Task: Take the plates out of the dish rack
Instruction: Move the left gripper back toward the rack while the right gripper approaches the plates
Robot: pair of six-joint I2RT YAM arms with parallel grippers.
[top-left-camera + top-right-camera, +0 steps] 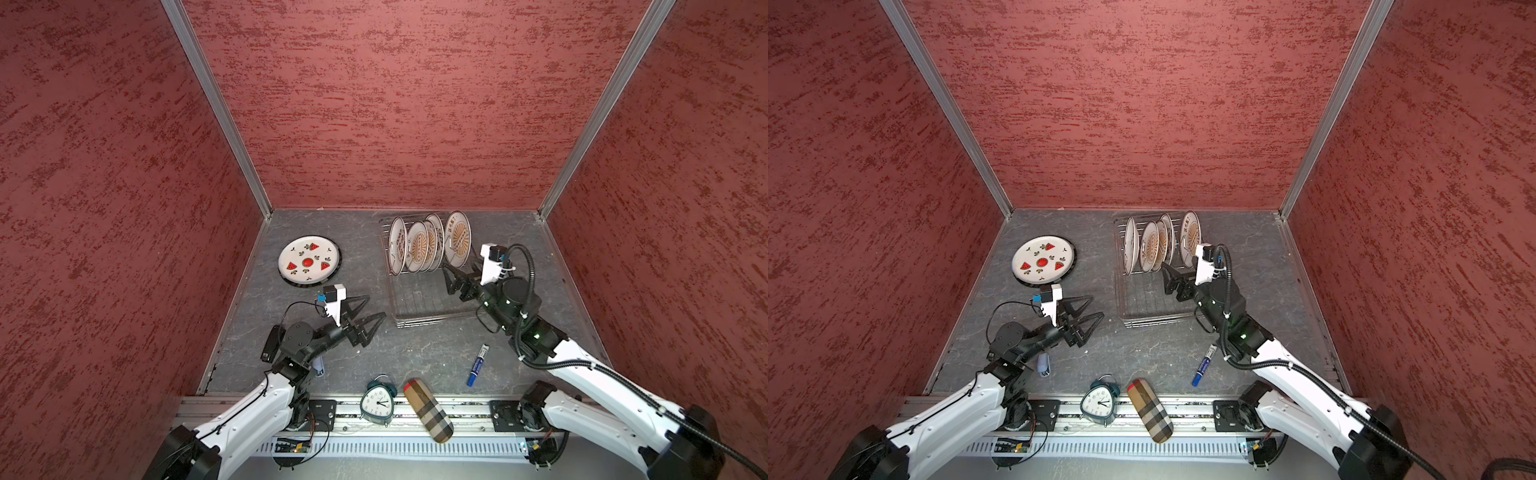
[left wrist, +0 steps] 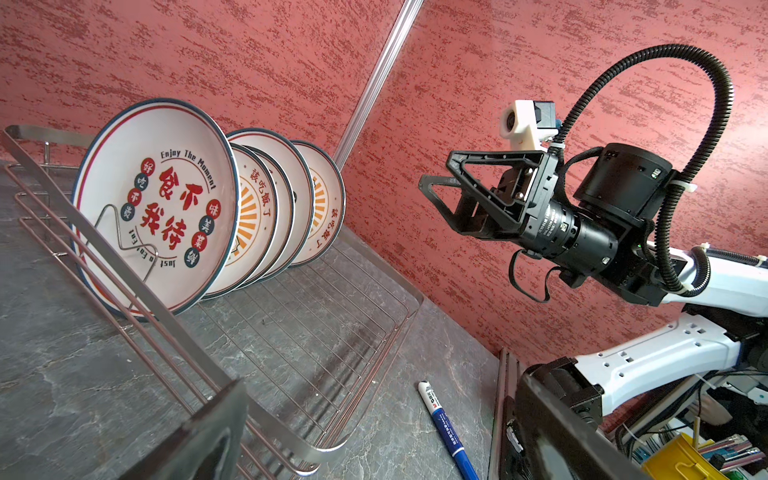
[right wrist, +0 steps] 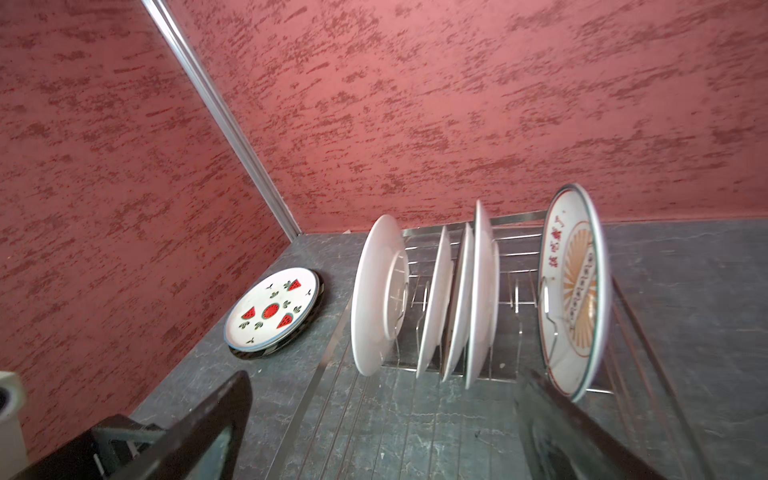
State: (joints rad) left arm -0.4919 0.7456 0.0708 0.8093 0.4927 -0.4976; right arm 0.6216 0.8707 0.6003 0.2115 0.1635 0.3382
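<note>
Dish rack (image 1: 419, 305): 1 o'clock on the surface (image 1: 357, 257); five plates (image 1: 417, 249) stand on edge between its prongs, rims exposed for pinching.
Unloaded stack: watermelon plate (image 1: 307, 260) lies flat on a dark-rimmed plate (image 1: 336, 272) at 10 o'clock, likely the drop spot.
Right end effector (image 1: 449, 280): jaws wide apart, empty, over the rack's flat grid, aimed toward 11 o'clock at the nearest sunburst plate (image 1: 457, 239), apparently lining up a rim grasp.
Left end effector (image 1: 376, 306): wide open, empty, at the rack's 8 o'clock.
</note>
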